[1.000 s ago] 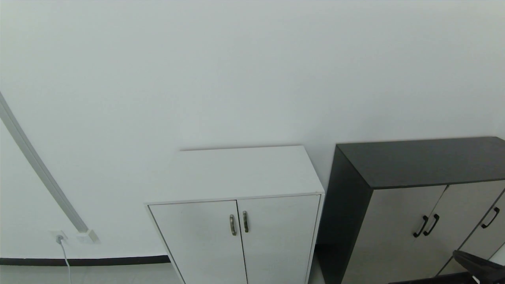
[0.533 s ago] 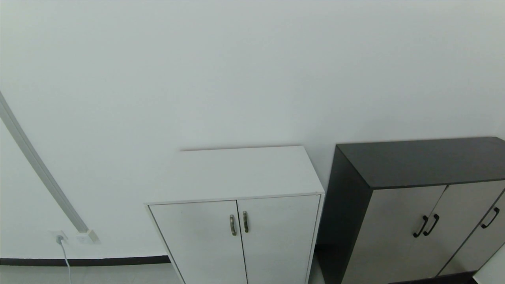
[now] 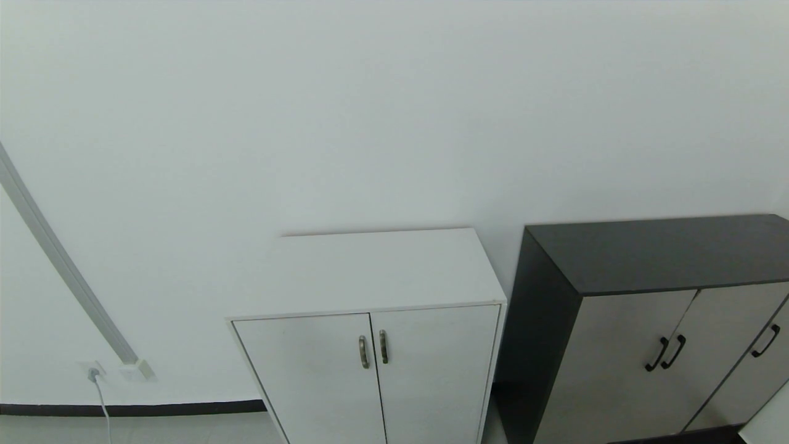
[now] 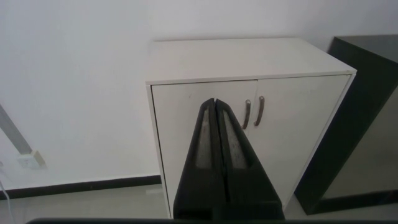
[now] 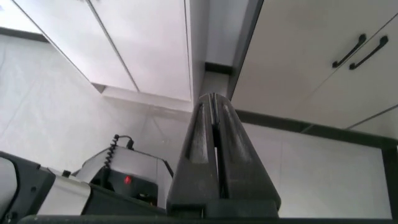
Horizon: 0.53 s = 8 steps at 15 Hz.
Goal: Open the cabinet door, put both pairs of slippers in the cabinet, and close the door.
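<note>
- The left hand (image 4: 215,101), 2 long black fingers, is pressed together with no gap and holds nothing. It sits in front of the white cabinet, lined up with the upper part of the left door near the centre seam, and is apart from it.
- The right hand (image 5: 214,96) is closed on itself in the same way, finger flat against finger, and is empty. It hangs low over the pale tiled floor (image 5: 56,99), its tip toward the narrow gap between the 2 cabinets.
- The low white 2-door wooden cabinet (image 3: 370,271) stands on the floor with its back to the wall.
- Its left door (image 3: 308,376) and right door (image 3: 434,370) are both shut and meet at a thin centre seam.
- 2 short upright metal bar handles (image 3: 363,351) sit side by side, 1 on each door, on either side of that seam.
- Just beside it on the robot's right, across a narrow gap, stands the black-framed cabinet with pale grey doors (image 3: 653,253). These doors are shut too and carry curved black handles (image 3: 669,353).
- Behind both is the plain white wall (image 3: 394,111).
- A black skirting strip (image 3: 123,407) runs along the foot of the wall, left of the white cabinet.
- Above the strip is a white wall socket (image 3: 92,372) with a grey plug in it, its cable hanging down.
- From just beside the socket, a pale cable duct (image 3: 61,259) climbs the wall diagonally to the left.
</note>
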Available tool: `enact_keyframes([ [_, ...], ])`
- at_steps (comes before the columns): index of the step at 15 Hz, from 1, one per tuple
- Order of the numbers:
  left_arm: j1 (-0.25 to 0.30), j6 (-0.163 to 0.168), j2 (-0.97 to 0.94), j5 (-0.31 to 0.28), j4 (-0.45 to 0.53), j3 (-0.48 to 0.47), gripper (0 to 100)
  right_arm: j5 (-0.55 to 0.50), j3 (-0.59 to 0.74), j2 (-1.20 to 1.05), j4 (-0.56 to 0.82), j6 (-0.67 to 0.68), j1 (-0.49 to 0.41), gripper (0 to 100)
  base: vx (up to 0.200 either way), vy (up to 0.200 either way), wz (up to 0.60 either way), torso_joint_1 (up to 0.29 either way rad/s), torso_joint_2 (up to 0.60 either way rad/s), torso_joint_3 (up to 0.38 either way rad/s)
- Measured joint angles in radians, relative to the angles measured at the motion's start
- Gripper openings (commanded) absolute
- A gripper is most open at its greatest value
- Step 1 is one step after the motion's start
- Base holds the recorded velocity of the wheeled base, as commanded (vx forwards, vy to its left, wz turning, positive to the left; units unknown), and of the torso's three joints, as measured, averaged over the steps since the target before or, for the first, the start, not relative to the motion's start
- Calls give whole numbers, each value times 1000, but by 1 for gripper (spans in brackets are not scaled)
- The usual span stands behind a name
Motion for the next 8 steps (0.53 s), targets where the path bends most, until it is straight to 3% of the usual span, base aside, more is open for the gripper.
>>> enact_keyframes([
  [5,0,0,0,0,0,0,0,9,0,-28,19,1,10,0,0,0,0,0,0,0],
  [8,0,0,0,-1,0,0,0,3,0,-76,60,30,64,0,0,0,0,0,0,0],
])
